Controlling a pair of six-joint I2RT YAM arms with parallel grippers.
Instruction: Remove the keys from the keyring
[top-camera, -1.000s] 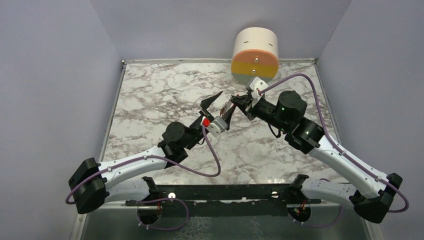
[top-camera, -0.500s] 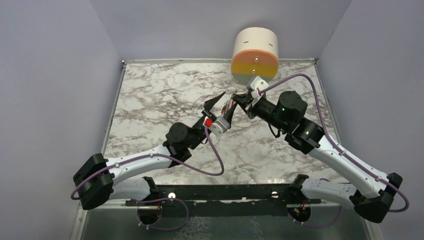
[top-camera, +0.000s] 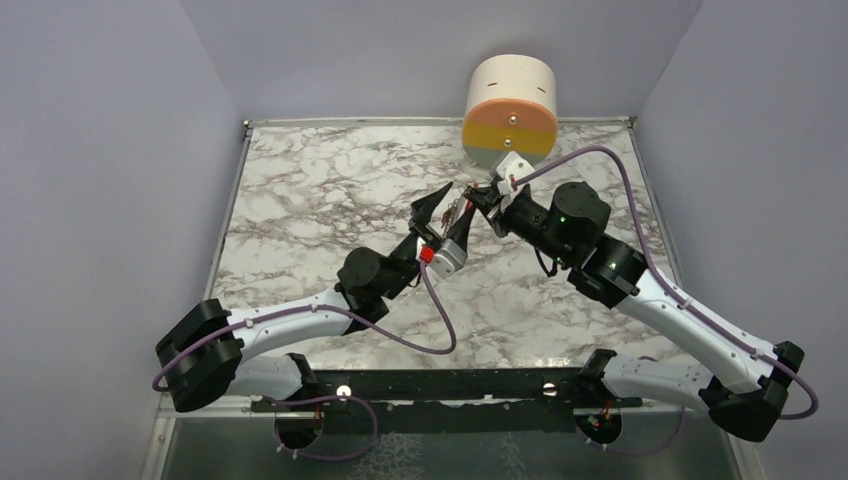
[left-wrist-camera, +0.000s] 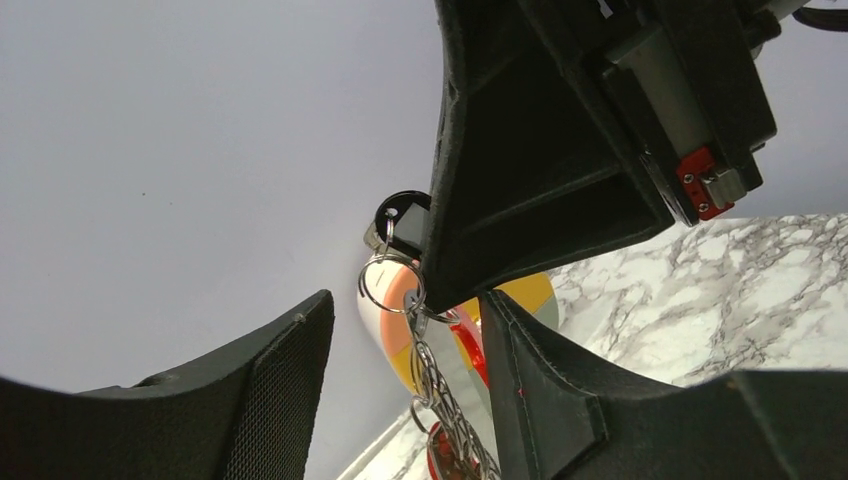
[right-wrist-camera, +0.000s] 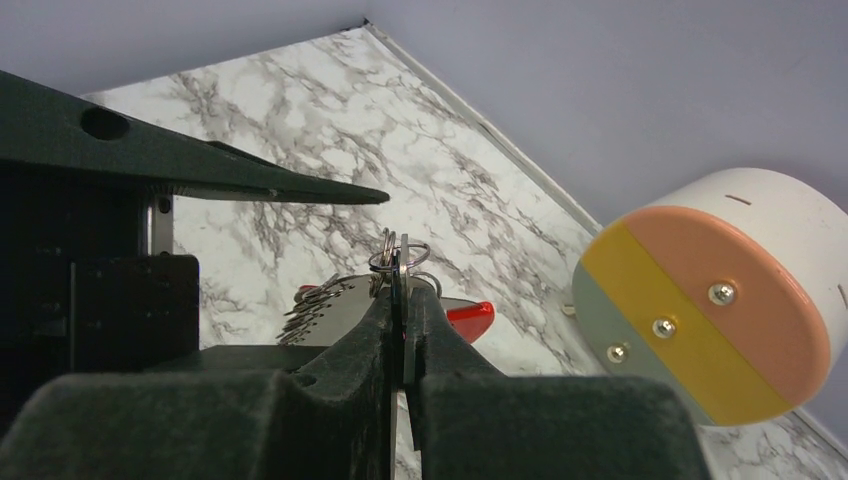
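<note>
Above the far middle of the marble-patterned table (top-camera: 300, 200) the two grippers meet tip to tip, and the keyring (top-camera: 457, 209) hangs in the air between them. The right gripper (right-wrist-camera: 400, 300) has its two matte black fingers pressed together on a thin, flat, dark piece. As far as the wrist views let me tell, this is the dark-headed key (left-wrist-camera: 402, 213), with a rounded black head. Just beside that head a thin, bright wire ring (left-wrist-camera: 388, 285) stands out from the fingertips. From the ring a short chain (left-wrist-camera: 440, 395) of small silver links goes down, and the smooth, curved red clip (right-wrist-camera: 468, 315) lies close behind it. A red-headed key I cannot tell apart from the clip.

The left gripper (top-camera: 447, 212) is spread wide. Its wedge-shaped fingers (left-wrist-camera: 270, 390), covered with a fine grid texture on the inner face, stand one on each side of the chain and do not touch it.

Near the far edge of the table sits a white cylindrical drum (right-wrist-camera: 720, 300). Its round face has orange, yellow and grey bands and three screws.
</note>
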